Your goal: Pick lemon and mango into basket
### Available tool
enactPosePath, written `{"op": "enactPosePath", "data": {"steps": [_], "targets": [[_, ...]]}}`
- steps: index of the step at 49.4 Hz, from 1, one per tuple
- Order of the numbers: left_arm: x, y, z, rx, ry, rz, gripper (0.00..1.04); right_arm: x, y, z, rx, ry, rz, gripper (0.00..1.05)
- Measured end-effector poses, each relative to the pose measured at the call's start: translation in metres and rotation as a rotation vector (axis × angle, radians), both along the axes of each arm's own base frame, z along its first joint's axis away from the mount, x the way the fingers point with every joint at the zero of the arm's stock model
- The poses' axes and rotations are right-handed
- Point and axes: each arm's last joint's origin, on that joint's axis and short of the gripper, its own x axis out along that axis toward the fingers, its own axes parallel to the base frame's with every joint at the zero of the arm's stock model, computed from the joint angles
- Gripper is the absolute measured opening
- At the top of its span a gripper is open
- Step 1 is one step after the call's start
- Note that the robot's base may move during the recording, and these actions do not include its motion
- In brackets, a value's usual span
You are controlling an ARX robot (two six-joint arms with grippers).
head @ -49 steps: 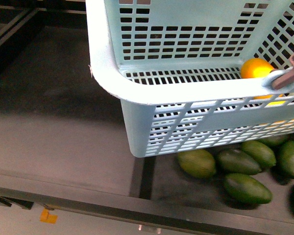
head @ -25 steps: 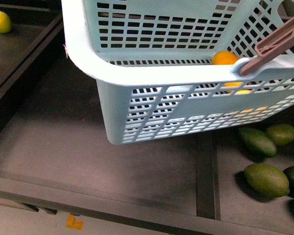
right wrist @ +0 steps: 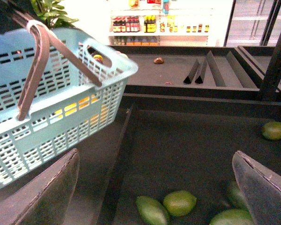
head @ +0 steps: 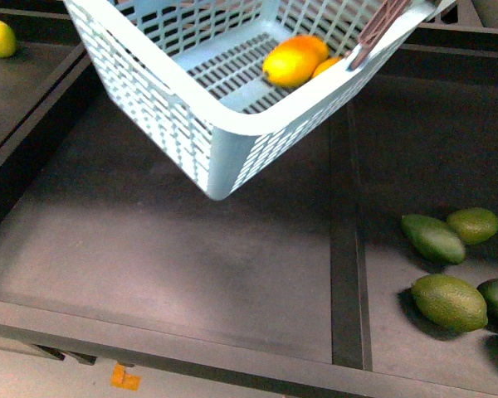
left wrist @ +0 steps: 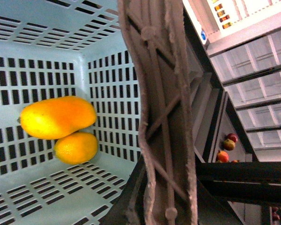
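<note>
The basket hangs tilted above the dark display tray, occupying the 12 o'clock area of the front view. The mango and lemon lie touching inside it. Green avocados lie at 4 o'clock. The right gripper is spread wide, empty. The left gripper is closed on the basket's brown handle, which fills its wrist view.
</note>
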Motion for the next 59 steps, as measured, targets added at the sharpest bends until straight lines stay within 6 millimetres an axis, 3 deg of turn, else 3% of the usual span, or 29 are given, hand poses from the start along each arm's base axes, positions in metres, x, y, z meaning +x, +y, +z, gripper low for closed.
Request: {"op": "enactPosePath", "data": {"steps": [12, 23, 29, 37, 45, 54, 59], "targets": [[0.053, 0.033, -0.08, -0.087, 0.159, 0.151, 0.06, 0.0, 0.0, 0.0, 0.0, 0.0, 0.001, 0.96], [0.09, 0.06, -0.099, -0.182, 0.172, 0.245, 0.06, 0.0, 0.0, 0.0, 0.0, 0.0, 0.0, 0.96], [0.095, 0.068, -0.112, -0.198, 0.174, 0.291, 0.06, 0.0, 0.0, 0.0, 0.0, 0.0, 0.001, 0.96], [0.086, 0.073, -0.132, -0.216, 0.19, 0.364, 0.06, 0.0, 0.0, 0.0, 0.0, 0.0, 0.0, 0.96], [0.076, 0.075, -0.134, -0.222, 0.204, 0.377, 0.07, 0.0, 0.0, 0.0, 0.0, 0.0, 0.001, 0.96], [0.059, 0.089, -0.135, -0.246, 0.217, 0.467, 0.52, 0.0, 0.0, 0.0, 0.0, 0.0, 0.001, 0.96], [0.049, 0.102, -0.123, -0.237, 0.202, 0.507, 0.69, 0.0, 0.0, 0.0, 0.0, 0.0, 0.001, 0.96]]}}
